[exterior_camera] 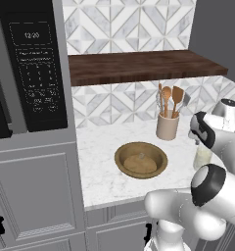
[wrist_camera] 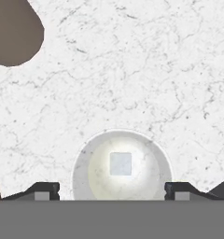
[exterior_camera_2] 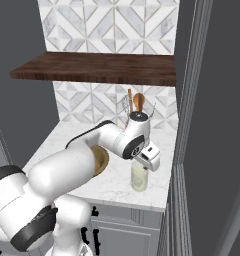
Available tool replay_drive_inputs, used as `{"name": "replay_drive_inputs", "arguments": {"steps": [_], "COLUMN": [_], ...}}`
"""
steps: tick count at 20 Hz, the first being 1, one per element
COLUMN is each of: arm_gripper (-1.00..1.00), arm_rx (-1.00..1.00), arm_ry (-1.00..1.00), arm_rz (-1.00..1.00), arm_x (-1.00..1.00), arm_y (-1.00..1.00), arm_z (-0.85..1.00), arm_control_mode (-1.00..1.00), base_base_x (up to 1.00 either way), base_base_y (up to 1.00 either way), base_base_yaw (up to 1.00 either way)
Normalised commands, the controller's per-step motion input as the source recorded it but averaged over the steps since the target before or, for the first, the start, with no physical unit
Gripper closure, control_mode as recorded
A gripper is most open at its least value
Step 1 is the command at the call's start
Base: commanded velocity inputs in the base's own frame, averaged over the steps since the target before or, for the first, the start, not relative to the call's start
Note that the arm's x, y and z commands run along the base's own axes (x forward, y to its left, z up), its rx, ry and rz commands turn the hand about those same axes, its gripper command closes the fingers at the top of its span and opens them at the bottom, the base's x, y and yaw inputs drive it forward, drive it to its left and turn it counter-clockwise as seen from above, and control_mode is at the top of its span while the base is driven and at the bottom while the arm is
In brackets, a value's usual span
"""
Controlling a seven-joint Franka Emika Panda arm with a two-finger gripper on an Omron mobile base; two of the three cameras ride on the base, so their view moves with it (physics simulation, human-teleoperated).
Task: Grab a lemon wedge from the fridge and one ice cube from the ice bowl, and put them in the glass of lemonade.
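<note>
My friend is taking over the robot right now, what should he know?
Hand: open, holding nothing, right above the small clear glass of pale lemonade on the white marble counter.
Ice: a tiny pale cube already sits in the glass.
Bowl: the wide golden-brown wooden bowl is beside the glass, left of it in the left base view.
Done: ice cube in.
Left: I cannot see a lemon wedge in the glass; check, then fetch one from the fridge.

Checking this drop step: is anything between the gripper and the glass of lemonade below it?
Nothing visible. The gripper hangs open right over the glass of lemonade, whose mouth is clear; a pale ice cube lies inside it.
</note>
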Motion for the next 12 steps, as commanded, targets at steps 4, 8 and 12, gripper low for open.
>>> {"name": "replay_drive_inputs", "arguments": {"steps": [4, 8, 12], "arm_gripper": [-1.00, -1.00, -1.00], "arm_rx": [0.00, 0.02, 0.03], "arm_ry": [-0.01, -0.10, -0.11], "arm_rz": [0.00, 0.00, 0.00], "arm_x": [-0.05, -0.29, -0.36], "arm_y": [0.00, 0.00, 0.00], "arm_z": [0.00, 0.13, 0.23], "arm_control_mode": [-1.00, -1.00, -1.00], "base_base_x": [0.00, 0.00, 0.00], "base_base_y": [0.00, 0.00, 0.00], "base_base_yaw": [0.00, 0.00, 0.00]}}
